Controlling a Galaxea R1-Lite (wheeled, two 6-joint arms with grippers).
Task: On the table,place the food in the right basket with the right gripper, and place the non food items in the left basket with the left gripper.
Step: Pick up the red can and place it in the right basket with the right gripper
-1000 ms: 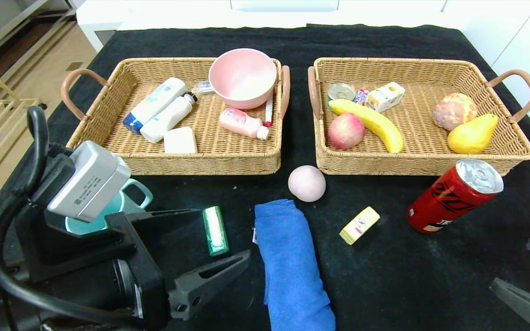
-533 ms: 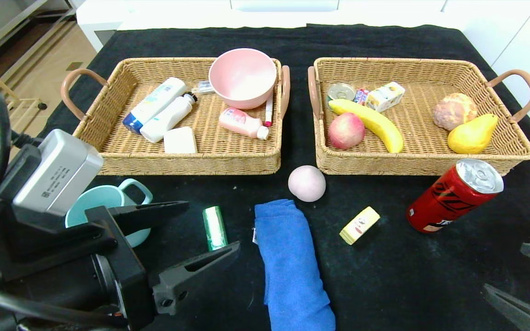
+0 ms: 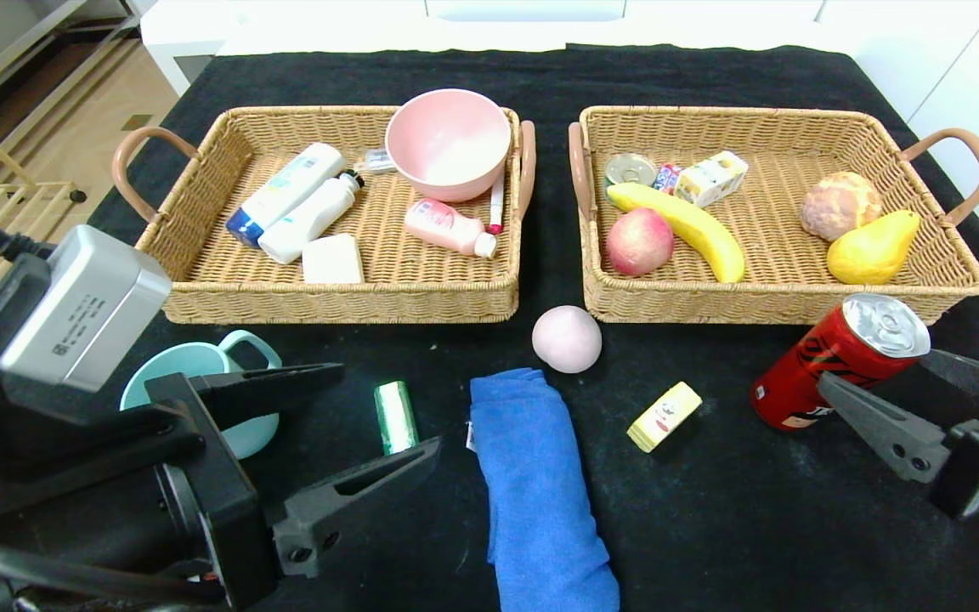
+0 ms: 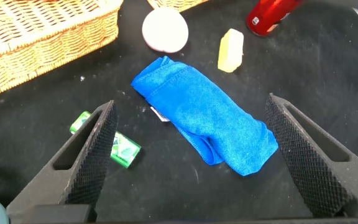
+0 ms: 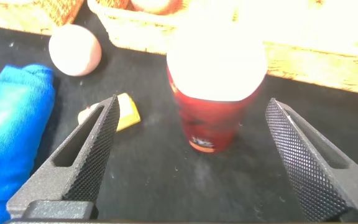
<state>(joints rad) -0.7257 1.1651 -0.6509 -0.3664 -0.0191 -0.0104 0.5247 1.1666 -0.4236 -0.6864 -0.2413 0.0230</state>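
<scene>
A red can point(image 3: 829, 367) stands upright on the black table in front of the right basket point(image 3: 783, 303). My right gripper point(image 3: 872, 366) is open just on its near side, fingertips reaching either side of the can point(image 5: 216, 106). Left of the can lie a small yellow box point(image 3: 664, 416) and a pink peach point(image 3: 567, 339). A blue towel point(image 3: 536, 484), a green pack point(image 3: 395, 416) and a teal cup point(image 3: 200, 382) lie in front of the left basket point(image 3: 336, 302). Over the green pack, beside the towel point(image 4: 204, 121), my left gripper point(image 3: 387, 410) hangs open and empty.
The left basket holds bottles, a soap bar and a pink bowl point(image 3: 448, 143). The right basket holds a banana point(image 3: 685, 225), an apple, a pear, bread, a tin and small packs. The table's right edge runs close beyond the right basket's handle point(image 3: 970, 161).
My right gripper has come up from the lower right corner to the red can. The left gripper has hardly moved. No object has moved.
</scene>
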